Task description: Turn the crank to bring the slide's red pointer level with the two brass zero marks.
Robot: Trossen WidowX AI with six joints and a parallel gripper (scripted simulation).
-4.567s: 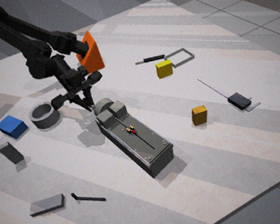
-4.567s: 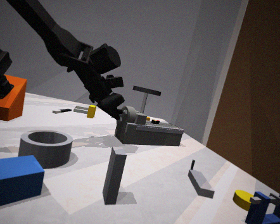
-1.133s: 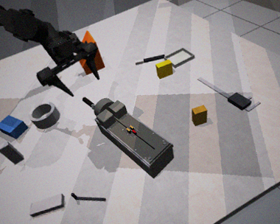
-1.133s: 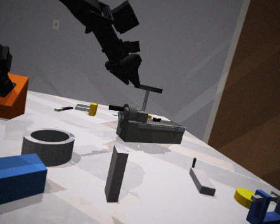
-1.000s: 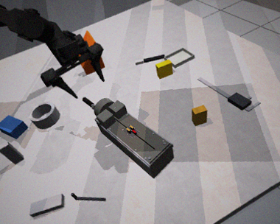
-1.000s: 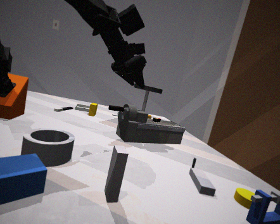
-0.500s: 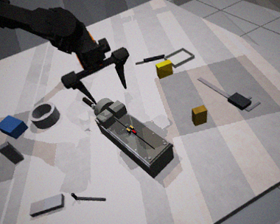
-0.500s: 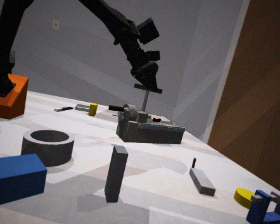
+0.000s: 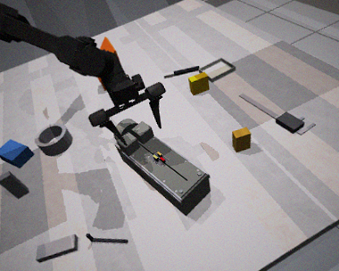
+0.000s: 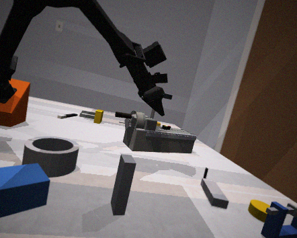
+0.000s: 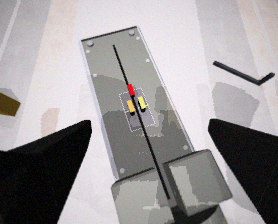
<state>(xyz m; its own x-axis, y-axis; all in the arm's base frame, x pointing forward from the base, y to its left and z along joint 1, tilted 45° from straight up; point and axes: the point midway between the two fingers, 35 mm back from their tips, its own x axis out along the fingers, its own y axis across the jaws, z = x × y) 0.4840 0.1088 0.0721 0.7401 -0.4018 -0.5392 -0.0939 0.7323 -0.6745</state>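
Note:
The grey machine point(image 9: 180, 173) point(image 10: 171, 144) point(image 11: 107, 70) has a slotted top. Its red pointer point(image 9: 163, 159) point(image 11: 131, 90) sits a little off the brass marks, toward the end away from the crank. The two brass marks flank the slot, one mark point(image 11: 131, 106) left and the other point(image 11: 142, 103) right in the wrist view. The dark crank handle point(image 10: 123, 114) sticks out behind the round hub point(image 10: 138, 119); it is hidden in the top view and outside the wrist view. My gripper point(image 9: 143, 135) point(image 10: 163, 115) point(image 11: 150, 124) is open and empty, above the machine's crank-side half, away from the handle.
A grey ring point(image 9: 55, 146) point(image 10: 33, 161), a blue block point(image 9: 14, 153) point(image 10: 25, 188) and a grey block point(image 9: 13, 185) point(image 10: 123, 185) lie on the crank side. An orange-yellow block point(image 9: 241, 139) and a yellow block point(image 9: 199, 84) stand on the other side. A bent black rod point(image 9: 108, 241) point(image 11: 237, 73) lies beside the machine.

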